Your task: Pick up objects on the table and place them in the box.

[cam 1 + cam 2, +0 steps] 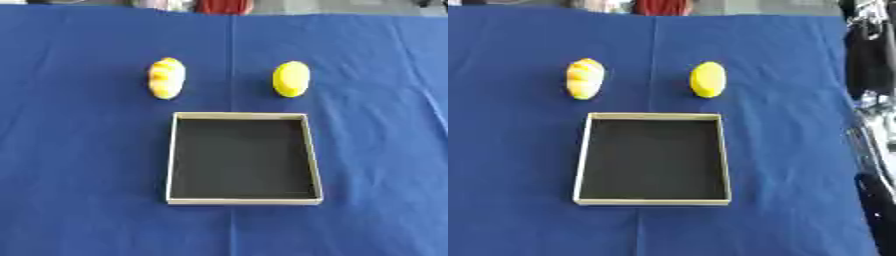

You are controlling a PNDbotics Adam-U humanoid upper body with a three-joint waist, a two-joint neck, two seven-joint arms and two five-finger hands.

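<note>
Box (244,201) sits empty mid-surface (79,165); 2 yellow objects beyond its far edge, striped one (166,77) left, plain one (291,78) right. Neither robot hand visible, state unknown

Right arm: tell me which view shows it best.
The right eye view. Only there does the right arm show, a black and silver strip down the picture's right edge beside the blue tablecloth. Its hand cannot be made out. The left eye view shows nothing of it, just cloth on that side.
</note>
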